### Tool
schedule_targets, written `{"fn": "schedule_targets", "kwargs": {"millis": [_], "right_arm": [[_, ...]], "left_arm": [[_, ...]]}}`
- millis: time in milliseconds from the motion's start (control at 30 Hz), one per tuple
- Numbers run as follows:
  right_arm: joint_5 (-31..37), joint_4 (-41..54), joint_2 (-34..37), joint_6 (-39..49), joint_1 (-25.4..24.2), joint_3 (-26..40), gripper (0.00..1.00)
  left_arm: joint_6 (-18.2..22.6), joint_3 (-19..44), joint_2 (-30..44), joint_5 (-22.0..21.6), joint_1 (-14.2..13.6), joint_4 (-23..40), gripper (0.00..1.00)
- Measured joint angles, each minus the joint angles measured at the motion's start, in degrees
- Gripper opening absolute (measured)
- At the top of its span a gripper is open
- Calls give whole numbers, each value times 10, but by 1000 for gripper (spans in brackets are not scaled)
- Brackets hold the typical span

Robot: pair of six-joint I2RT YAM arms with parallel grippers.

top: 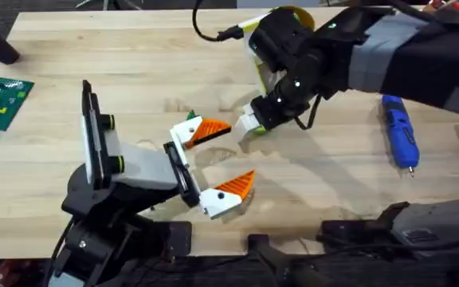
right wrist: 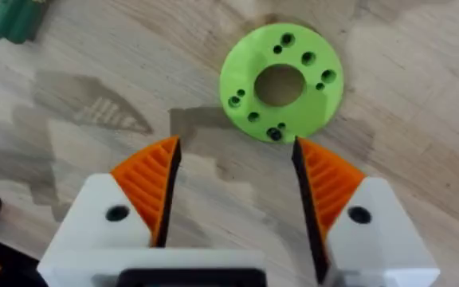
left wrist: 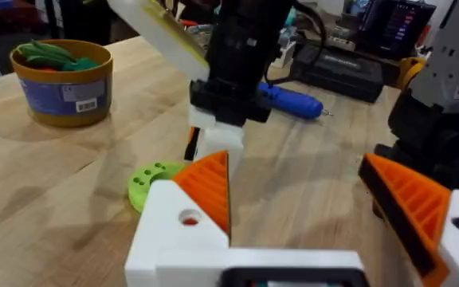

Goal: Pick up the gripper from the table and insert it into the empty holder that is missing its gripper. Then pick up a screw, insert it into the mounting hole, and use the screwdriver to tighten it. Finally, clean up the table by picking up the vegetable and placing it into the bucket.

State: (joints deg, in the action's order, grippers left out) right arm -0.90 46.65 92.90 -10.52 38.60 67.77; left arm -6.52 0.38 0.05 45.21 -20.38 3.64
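Pale wooden table, butcher-block grain, carrying both arms and the task's parts. Right arm, dark and large, reaching across the middle from the far right; its white-and-orange gripper points down at the table, jaws spread wide and holding nothing. Left arm at the near left, its gripper likewise spread wide and empty, lying low over the table centre. Yellow-rimmed round bucket with a blue label, well away from the grippers, with green vegetable shapes already showing over its rim. Blue pen-shaped electric screwdriver, flat on the table toward the right edge, untouched. Lime-green round plastic disc with a centre hole, the task's gripper part, flat on the wood just ahead of the right fingertips, not yet between them.

Step in hand, as judged: the pick of the disc. To do it well, advance the right gripper until both orange ribbed pads straddle the rim, descend nearly to the wood, then close across the full width; a flat disc caught off-centre may slide or tip out.
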Motion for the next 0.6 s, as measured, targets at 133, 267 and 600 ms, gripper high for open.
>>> {"fn": "schedule_targets", "kwargs": {"millis": [133,267,600], "right_arm": [[12,-1,12,0,-1,0,753],[24,-6,24,0,-1,0,672],[31,-15,35,-2,-1,0,550]], "left_arm": [[0,0,0,0,0,0,986],[0,0,0,0,0,0,986],[0,0,0,0,0,0,986]]}}
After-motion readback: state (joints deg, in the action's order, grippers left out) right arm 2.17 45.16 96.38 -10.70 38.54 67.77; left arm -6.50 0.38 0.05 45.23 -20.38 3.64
